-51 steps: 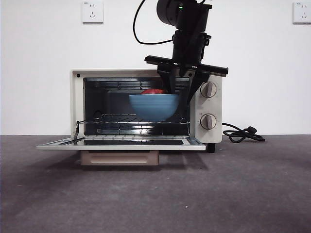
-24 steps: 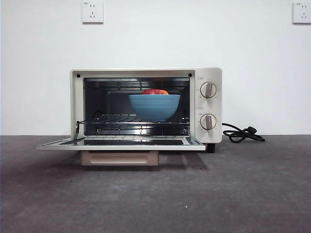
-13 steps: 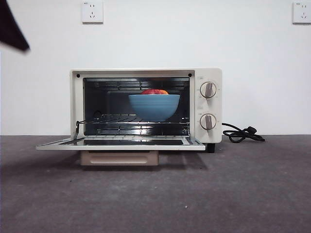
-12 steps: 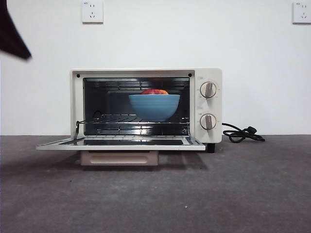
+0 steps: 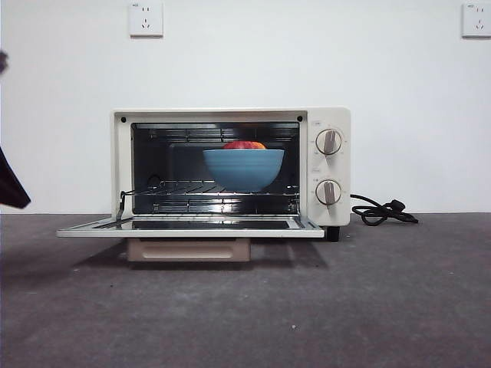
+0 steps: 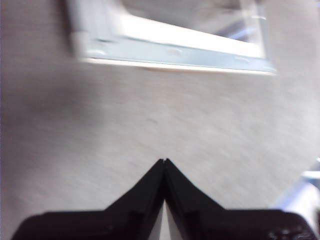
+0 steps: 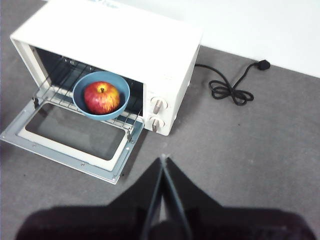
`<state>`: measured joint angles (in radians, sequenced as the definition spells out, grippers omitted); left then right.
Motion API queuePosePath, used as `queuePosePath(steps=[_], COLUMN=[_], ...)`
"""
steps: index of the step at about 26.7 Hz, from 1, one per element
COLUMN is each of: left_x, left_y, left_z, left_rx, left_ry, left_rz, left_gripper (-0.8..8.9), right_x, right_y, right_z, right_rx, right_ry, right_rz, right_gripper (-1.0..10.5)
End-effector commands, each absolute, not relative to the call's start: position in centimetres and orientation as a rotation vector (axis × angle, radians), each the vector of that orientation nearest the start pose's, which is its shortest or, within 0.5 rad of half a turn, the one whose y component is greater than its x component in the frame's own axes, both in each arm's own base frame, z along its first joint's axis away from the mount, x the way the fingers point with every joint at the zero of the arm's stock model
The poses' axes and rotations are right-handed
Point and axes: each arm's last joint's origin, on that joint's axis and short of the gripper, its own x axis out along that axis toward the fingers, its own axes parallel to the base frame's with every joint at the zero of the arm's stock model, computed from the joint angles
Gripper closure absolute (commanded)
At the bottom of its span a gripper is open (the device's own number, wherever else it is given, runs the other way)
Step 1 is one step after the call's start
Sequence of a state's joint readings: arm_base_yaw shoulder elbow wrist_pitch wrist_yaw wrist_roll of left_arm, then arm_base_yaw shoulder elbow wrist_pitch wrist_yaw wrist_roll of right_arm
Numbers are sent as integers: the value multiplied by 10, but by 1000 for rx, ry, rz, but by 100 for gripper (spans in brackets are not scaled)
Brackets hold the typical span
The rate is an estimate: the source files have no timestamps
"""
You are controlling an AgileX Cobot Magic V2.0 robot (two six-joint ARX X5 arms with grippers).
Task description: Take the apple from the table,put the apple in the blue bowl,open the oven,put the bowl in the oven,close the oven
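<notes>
Front view shows the cream-white boxy toaster oven [image 5: 230, 169] standing on the dark grey matte surface [image 5: 307, 307] with its glass door [image 5: 192, 225] folded down flat and open. On the wire rack [image 5: 207, 188] inside sits the plain light-blue round bowl [image 5: 243, 169], toward the knob side of the cavity, and the round red apple [image 5: 244, 144] with its yellow-orange patch lies in the bowl, its top just showing above the rim. A black power cord [image 5: 383, 211] lies coiled on the surface beside the oven. The left gripper [image 6: 164, 162] hangs above bare surface just in front of the open door's edge, its fingers pressed together and empty. The right gripper [image 7: 163, 160] hovers high above the surface in front of the oven, well apart from it, fingers together and holding nothing.
</notes>
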<state>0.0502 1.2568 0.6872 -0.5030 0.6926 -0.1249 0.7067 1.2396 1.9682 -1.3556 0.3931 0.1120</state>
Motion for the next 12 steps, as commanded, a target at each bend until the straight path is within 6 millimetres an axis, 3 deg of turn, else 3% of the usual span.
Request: queuePosePath(steps=[1, 12], left_x=[229, 258], left_y=[-5, -1], left_z=[186, 151], left_rx=[-528, -676], left_ry=[1048, 1085], left_rz=[-490, -394], left_gripper=[821, 821], right_x=[117, 108], right_y=[85, 78], right_z=[506, 509], right_rx=[-207, -169], right_ry=[554, 535], right_rz=[269, 264], right_gripper=[954, 954])
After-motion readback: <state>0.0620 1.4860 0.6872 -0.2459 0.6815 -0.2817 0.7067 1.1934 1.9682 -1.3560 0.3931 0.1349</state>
